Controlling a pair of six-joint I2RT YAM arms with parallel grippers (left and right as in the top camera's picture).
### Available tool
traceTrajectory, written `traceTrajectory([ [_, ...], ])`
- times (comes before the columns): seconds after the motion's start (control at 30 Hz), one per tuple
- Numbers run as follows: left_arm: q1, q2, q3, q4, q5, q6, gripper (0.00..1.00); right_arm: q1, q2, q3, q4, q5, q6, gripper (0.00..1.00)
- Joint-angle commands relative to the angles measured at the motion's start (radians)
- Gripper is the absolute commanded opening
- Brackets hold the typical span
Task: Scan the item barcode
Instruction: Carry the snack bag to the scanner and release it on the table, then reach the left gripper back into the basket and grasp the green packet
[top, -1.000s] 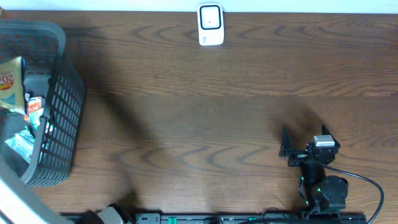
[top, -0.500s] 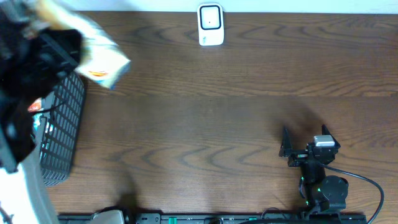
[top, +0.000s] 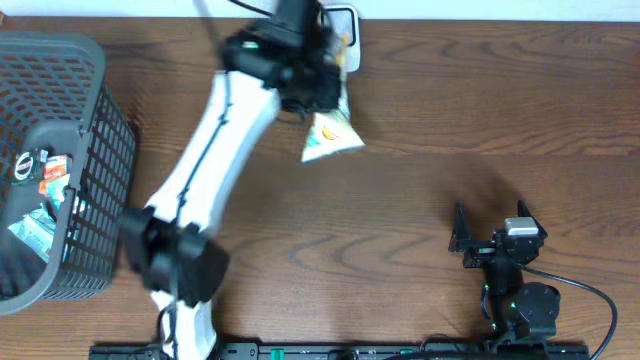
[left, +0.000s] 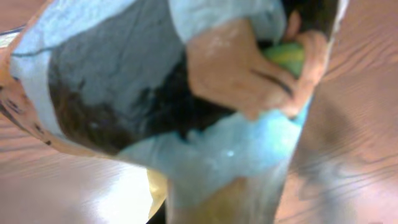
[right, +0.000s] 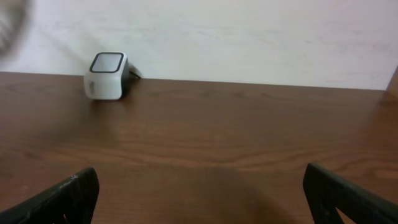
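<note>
The item is a snack packet (top: 331, 136), white and yellow with orange print, hanging in my left gripper (top: 316, 98), which is shut on its top edge. It hangs just in front of the white barcode scanner (top: 343, 38) at the table's back edge, and the gripper partly covers the scanner. In the left wrist view the blurred blue-grey packet (left: 186, 106) fills the middle of the frame and hides the fingers. My right gripper (top: 490, 218) rests open near the front right, nothing between its fingers (right: 74, 193). From there the scanner (right: 107, 76) stands far left.
A dark mesh basket (top: 98, 160) stands at the left edge with several more packaged goods (top: 42, 185) inside. The left arm (top: 205, 170) stretches diagonally across the table's left half. A cable (top: 585, 300) loops by the right arm's base.
My left arm has lifted the packet out of the basket and swung it right, across the table's back, to the scanner. The right arm has stayed still.
</note>
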Motion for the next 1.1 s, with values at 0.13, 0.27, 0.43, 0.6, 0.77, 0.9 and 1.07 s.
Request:
traceTrajectory([
  [0.13, -0.078, 0.156, -0.002, 0.047, -0.024, 0.017, 0.62, 0.008, -0.006, -0.002, -0.005, -0.003, -0.012, 0.99],
  [0.27, -0.072, 0.143, 0.003, 0.045, 0.029, 0.009, 0.84, 0.008, -0.006, -0.002, -0.005, -0.003, -0.012, 0.99],
  [0.43, -0.022, 0.031, 0.031, 0.026, 0.048, 0.010, 0.85, 0.008, -0.006, -0.002, -0.005, -0.003, -0.012, 0.99],
  [0.6, 0.144, -0.217, 0.033, 0.005, 0.017, 0.010, 0.85, 0.008, -0.006, -0.002, -0.005, -0.003, -0.012, 0.99],
  [0.77, 0.441, -0.454, 0.033, -0.092, -0.154, 0.010, 0.85, 0.008, -0.006, -0.002, -0.005, -0.003, -0.012, 0.99],
  [0.9, 0.789, -0.560, 0.033, -0.184, -0.243, 0.010, 0.85, 0.008, -0.006, -0.002, -0.005, -0.003, -0.012, 0.99],
  [1.07, 1.013, -0.543, 0.012, -0.238, -0.253, 0.010, 0.85, 0.008, -0.006, -0.002, -0.005, -0.003, -0.012, 0.99],
])
